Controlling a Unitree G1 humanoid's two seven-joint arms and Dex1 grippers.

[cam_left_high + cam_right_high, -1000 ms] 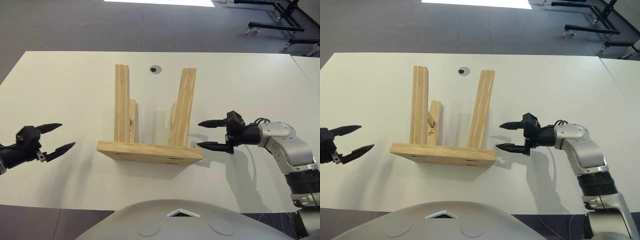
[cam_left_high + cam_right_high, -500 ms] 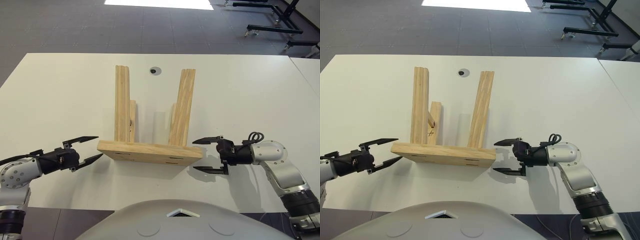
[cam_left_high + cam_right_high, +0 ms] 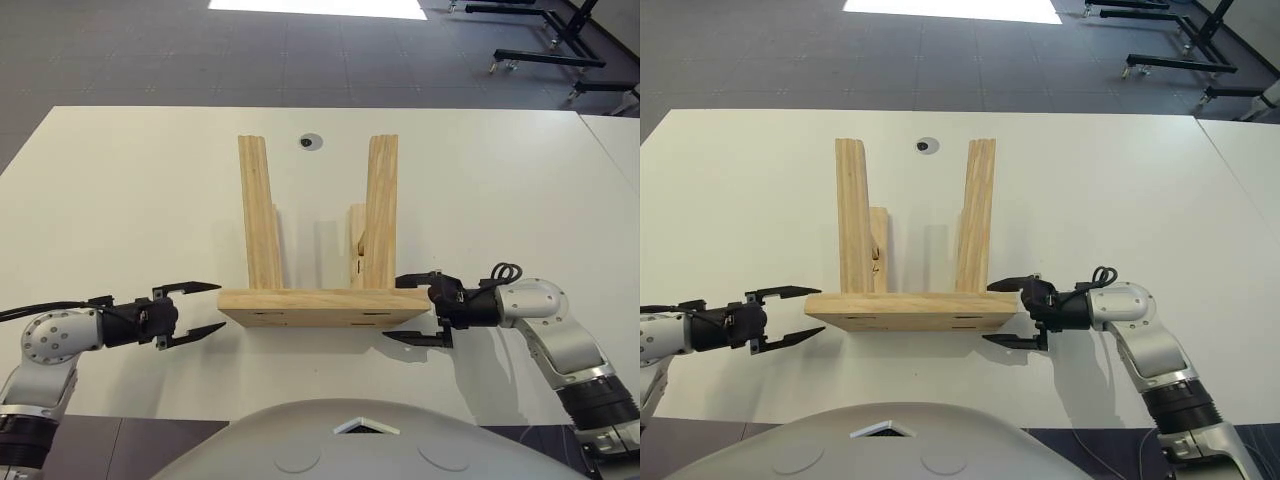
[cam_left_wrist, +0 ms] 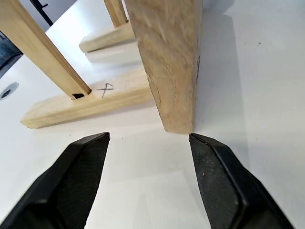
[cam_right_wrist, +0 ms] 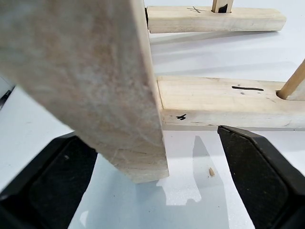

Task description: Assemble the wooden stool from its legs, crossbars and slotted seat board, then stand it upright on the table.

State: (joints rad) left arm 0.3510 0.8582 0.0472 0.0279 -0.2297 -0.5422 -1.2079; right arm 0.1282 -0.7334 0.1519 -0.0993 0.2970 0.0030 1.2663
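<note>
- Stool [image 3: 320,255] lies on its side at centre frame on the table [image 3: 120,200]. The seat board [image 3: 322,307] stands on edge at lower centre, long axis left to right. The legs [image 3: 260,215] point toward the upper edge.
- Right gripper [image 3: 392,310]: fingers spread, straddling the board's right end, no squeeze evident.
- Left gripper [image 3: 219,306]: fingers spread, tips just off the board's left end, board dead ahead.
- Right arm sits further in. Likely next: both close in on the board's ends.
- Pale raw wood. Crossbar [image 4: 43,50] is slotted into a pen-marked leg.
</note>
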